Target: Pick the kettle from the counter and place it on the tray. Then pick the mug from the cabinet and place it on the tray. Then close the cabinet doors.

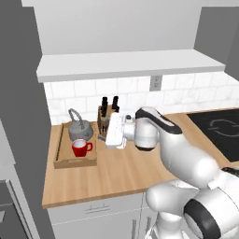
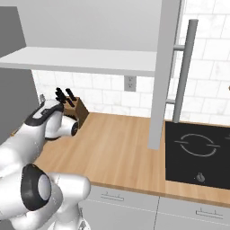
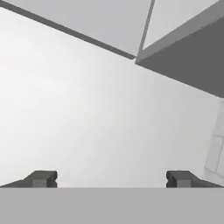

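The light wooden tray (image 1: 59,158) lies at the left end of the counter (image 1: 121,172). On it stand the grey kettle (image 1: 80,130) and, in front of it, the red mug (image 1: 81,148), both upright. My gripper (image 1: 101,132) hangs just right of the tray, beside the kettle, holding nothing. In the hand view its fingertips (image 3: 41,178) stand far apart, so the gripper (image 3: 111,179) is open, facing pale grey panels. The cabinet floor (image 1: 126,65) is bare. Both cabinet doors stand open: the left one (image 1: 18,116) and the right one (image 2: 164,72) with its bar handle (image 2: 183,67).
A knife block (image 1: 106,114) stands against the tiled wall just behind my hand. A black cooktop (image 2: 197,152) is set into the counter at the right, under the open right door. White drawer fronts (image 1: 98,210) run below the worktop.
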{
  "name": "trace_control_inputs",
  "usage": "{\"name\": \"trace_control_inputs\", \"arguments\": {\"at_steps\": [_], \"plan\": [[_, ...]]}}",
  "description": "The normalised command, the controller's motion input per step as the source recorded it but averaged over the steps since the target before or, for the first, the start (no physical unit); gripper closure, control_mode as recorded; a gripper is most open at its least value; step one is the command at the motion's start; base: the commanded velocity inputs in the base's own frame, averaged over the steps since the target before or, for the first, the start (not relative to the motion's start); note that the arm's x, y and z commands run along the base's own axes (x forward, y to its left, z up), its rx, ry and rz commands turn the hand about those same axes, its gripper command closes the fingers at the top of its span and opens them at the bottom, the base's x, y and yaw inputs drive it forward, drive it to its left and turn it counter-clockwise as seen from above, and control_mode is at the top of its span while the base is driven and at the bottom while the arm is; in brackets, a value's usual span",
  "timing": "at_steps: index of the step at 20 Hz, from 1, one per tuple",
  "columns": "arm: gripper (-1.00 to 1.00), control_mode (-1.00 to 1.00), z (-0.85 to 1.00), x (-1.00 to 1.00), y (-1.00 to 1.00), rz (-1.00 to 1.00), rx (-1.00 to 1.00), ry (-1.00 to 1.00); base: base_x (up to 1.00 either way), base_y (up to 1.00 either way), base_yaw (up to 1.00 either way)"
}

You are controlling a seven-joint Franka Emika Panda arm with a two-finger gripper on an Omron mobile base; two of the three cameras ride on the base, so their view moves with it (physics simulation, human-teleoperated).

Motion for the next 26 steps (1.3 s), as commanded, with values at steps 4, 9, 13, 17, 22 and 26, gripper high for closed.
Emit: {"name": "trace_control_inputs", "arguments": {"at_steps": [4, 9, 13, 17, 22, 26], "plan": [[-1.0, -1.0, 0.61, -0.13, -0.61, -0.19, 0.0, 0.0, 0.0, 0.0, 0.0], [-1.0, -1.0, 0.47, -0.24, -0.69, -0.17, 0.0, 0.0, 0.0, 0.0, 0.0], [-1.0, -1.0, 0.43, -0.26, -0.72, -0.17, 0.0, 0.0, 0.0, 0.0, 0.0], [-1.0, -1.0, 0.34, -0.26, -0.78, -0.16, 0.0, 0.0, 0.0, 0.0, 0.0], [-1.0, -1.0, 0.31, -0.18, -0.89, -0.14, 0.0, 0.0, 0.0, 0.0, 0.0], [-1.0, -1.0, 0.01, -0.23, -0.68, -0.12, -0.01, -0.02, 0.0, 0.0, 0.0]]}}
